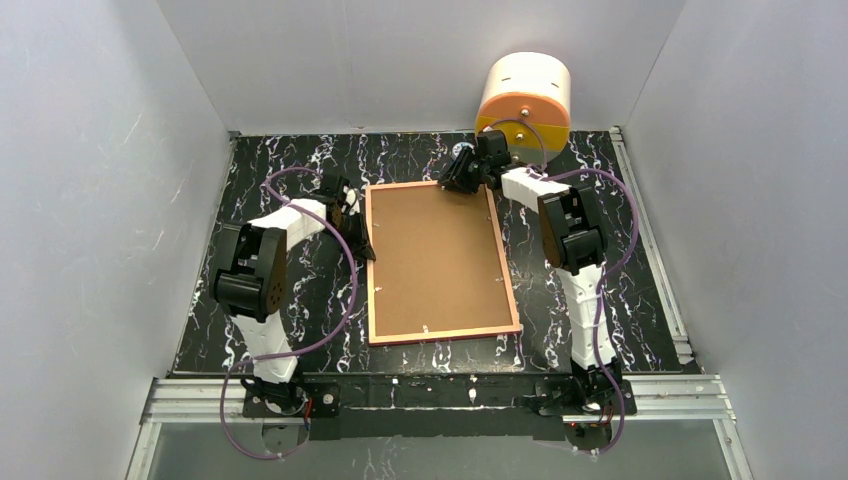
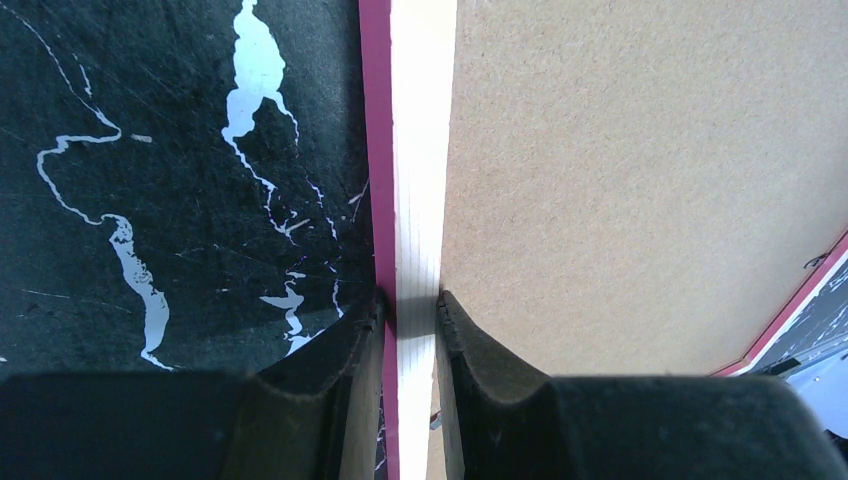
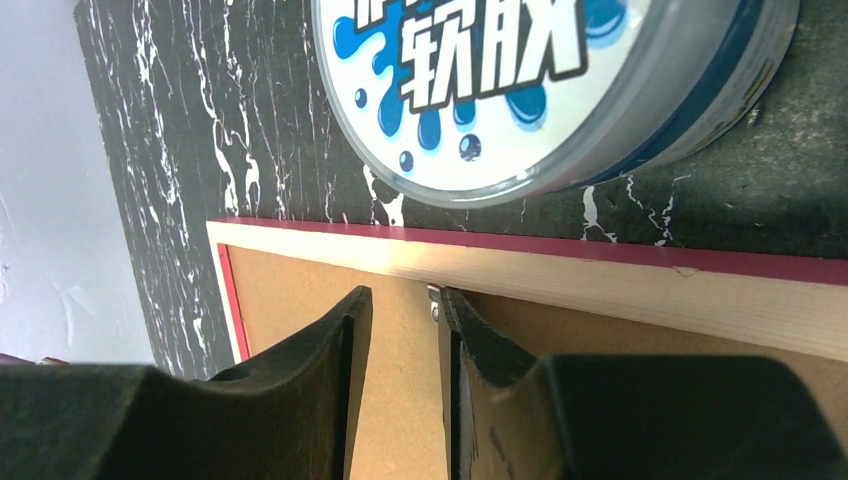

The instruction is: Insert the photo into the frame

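The frame point(image 1: 445, 334) lies face down in the middle of the table, tan back rim up, pink-red edge along its sides. A brown backing board point(image 1: 435, 260) fills it. The photo is hidden from every view. My left gripper point(image 2: 412, 305) is shut on the frame's left rim point(image 2: 420, 150), one finger outside and one on the board point(image 2: 640, 180). At the far rim point(image 3: 640, 285) my right gripper point(image 3: 403, 300) hovers open over the board, its right finger beside a small metal tab point(image 3: 434, 305). From above, the left gripper point(image 1: 352, 215) is about midway along the frame's left rim and the right gripper point(image 1: 462, 178) is at the far rim, away from the corners.
A round tub with a blue-and-white label point(image 3: 540, 90) sits on the black marble table just beyond the frame's far rim. A big white and orange cylinder point(image 1: 524, 95) stands at the back wall. White walls close in three sides.
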You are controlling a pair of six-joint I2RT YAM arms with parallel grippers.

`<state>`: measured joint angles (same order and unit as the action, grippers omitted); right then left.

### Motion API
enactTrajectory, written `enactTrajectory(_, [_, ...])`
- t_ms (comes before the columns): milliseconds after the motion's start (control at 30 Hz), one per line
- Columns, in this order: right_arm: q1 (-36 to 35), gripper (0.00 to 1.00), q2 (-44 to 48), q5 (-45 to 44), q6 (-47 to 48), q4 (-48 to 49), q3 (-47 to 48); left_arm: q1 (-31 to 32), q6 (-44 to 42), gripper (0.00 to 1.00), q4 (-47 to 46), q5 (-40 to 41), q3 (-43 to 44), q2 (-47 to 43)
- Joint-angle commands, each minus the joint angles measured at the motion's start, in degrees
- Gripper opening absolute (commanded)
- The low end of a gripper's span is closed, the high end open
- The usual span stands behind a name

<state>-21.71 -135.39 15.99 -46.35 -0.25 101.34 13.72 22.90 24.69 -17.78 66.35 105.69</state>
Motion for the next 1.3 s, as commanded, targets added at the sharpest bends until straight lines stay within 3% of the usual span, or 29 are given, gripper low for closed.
enactTrajectory(0, [0.2, 0.41, -1.0, 0.5, 0.2, -2.7, -0.4, 0.0, -1.5, 0.18, 2.3, 2.0, 1.1, 1.5])
enactTrajectory(200, [0.2, 0.47, 6.2, -2.5, 2.5, -6.8, 0.6, -0.1, -1.8, 0.23, 4.3, 3.7, 4.5, -0.1])
enactTrajectory(500, [-2.1, 0.5, 20.5, -6.7, 2.9, -12.7, -7.8, -0.7, -0.4, 0.3, 5.5, 6.7, 7.4, -5.7])
enactTrajectory(767, [-12.5, 0.51, 26.5, -17.0, 6.0, -21.1, -8.1, -1.0, 3.3, 0.35, 5.6, 13.4, 3.4, -16.5])
enactTrajectory(900, [-20.7, 0.51, 24.6, -23.7, 7.8, -26.3, -4.7, -1.1, 6.1, 0.4, 5.4, 16.9, -1.2, -23.7])
enactTrajectory(1033, [-28.3, 0.52, 15.6, -30.0, 10.1, -37.3, 5.5, -1.2, 10.7, 0.46, 6.3, 21.8, -6.8, -31.1])
enactTrajectory(1133, [-32.5, 0.52, 8.5, -30.4, 11.0, -44.8, 13.1, -1.4, 14.7, 0.52, 7.1, 22.6, -10.8, -35.7])
enactTrajectory(1267, [-36.1, 0.53, 2.5, -29.6, 11.9, -47.5, 18.9, -1.3, 18.0, 0.55, 8.5, 23.0, -14.9, -39.7])
